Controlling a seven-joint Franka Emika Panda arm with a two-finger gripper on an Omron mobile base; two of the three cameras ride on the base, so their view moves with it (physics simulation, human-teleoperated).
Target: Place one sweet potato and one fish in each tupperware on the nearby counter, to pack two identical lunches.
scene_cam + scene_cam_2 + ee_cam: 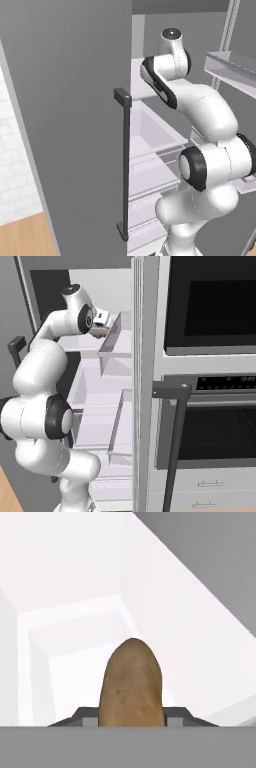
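The end effector (131, 721) is clamped on an orange-brown, oval sweet potato (131, 684), which stands up between the two dark finger tips (85, 718), its tapered end pointing away from the hand. Beyond the tuber lies the white interior of the fridge (75, 627), its walls and floor just ahead of the end effector. From the right base view, the end effector (101, 327) sits at the upper fridge shelf, just beside a clear door bin (112, 338). The white arm (200, 110) reaches in past the open grey fridge door (70, 115) with its dark vertical handle (125, 165).
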